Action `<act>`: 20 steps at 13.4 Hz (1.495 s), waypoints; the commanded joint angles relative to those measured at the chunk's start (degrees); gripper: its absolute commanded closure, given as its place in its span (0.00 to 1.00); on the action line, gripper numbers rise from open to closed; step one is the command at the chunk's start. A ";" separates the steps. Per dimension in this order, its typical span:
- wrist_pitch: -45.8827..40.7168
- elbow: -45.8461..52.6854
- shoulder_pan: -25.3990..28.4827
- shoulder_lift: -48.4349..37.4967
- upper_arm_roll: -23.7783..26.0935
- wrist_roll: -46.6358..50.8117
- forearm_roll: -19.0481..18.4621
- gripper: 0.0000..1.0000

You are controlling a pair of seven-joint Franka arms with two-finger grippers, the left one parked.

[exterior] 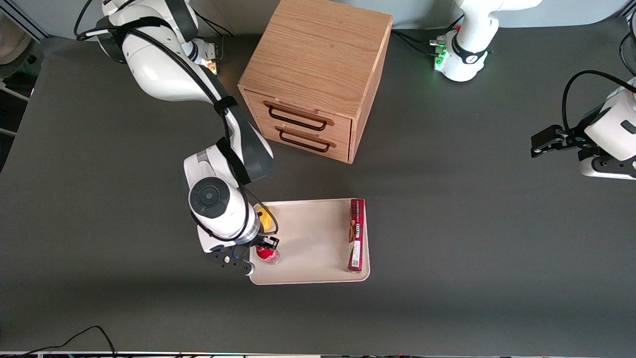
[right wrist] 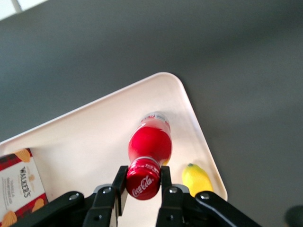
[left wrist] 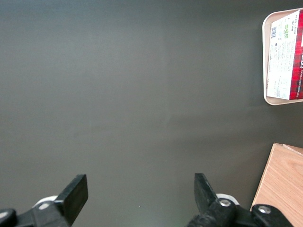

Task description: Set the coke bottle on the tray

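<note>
The coke bottle [exterior: 267,254] is a small red bottle with a red cap and clear base. It stands on the cream-beige tray [exterior: 308,238] near the tray's corner nearest the front camera, toward the working arm's end. My right gripper [exterior: 265,245] is right above it, and its jaws clamp the bottle's cap. In the right wrist view the gripper [right wrist: 143,182] grips the capped bottle [right wrist: 147,151] from both sides, with the bottle's clear base on the tray [right wrist: 85,142].
A long red biscuit box [exterior: 357,233] lies along the tray's edge toward the parked arm; it also shows in the right wrist view [right wrist: 19,187]. A yellow lemon [exterior: 265,219] lies on the tray beside the bottle. A wooden drawer cabinet [exterior: 315,74] stands farther from the camera.
</note>
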 commanded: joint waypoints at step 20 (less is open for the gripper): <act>-11.07 -33.78 -13.25 -37.97 4.99 -15.84 1.69 0.00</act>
